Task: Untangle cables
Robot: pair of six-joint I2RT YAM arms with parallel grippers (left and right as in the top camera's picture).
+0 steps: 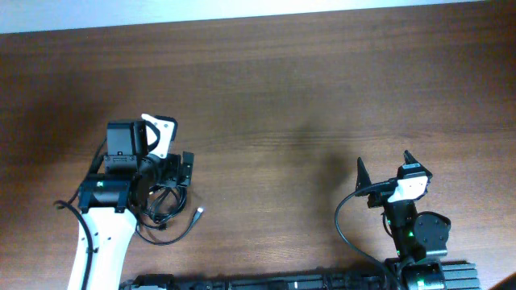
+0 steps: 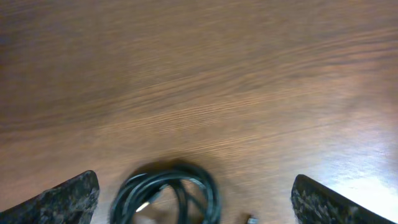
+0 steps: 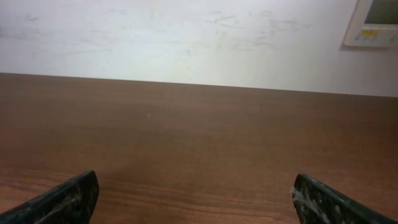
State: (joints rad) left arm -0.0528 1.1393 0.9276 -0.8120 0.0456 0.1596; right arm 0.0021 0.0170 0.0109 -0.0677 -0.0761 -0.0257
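The cables (image 1: 164, 211) lie as one bundle of thin black loops on the wooden table (image 1: 274, 97), near its front left, with a small pale plug end (image 1: 199, 212) sticking out to the right. My left gripper (image 1: 167, 179) hangs over the bundle's far edge. In the left wrist view the coiled cables (image 2: 166, 194) sit between the wide-apart fingers of my left gripper (image 2: 196, 205), nearer the left finger (image 2: 69, 199), and nothing is gripped. My right gripper (image 1: 385, 167) stands open at the front right, far from the cables. Only bare wood shows between its fingers (image 3: 196, 199).
A thicker black wire (image 1: 343, 221) loops beside the right arm's base. A dark rail (image 1: 282, 282) runs along the table's front edge. A pale wall (image 3: 186, 37) rises beyond the table's far edge, with a small panel (image 3: 373, 22) on it.
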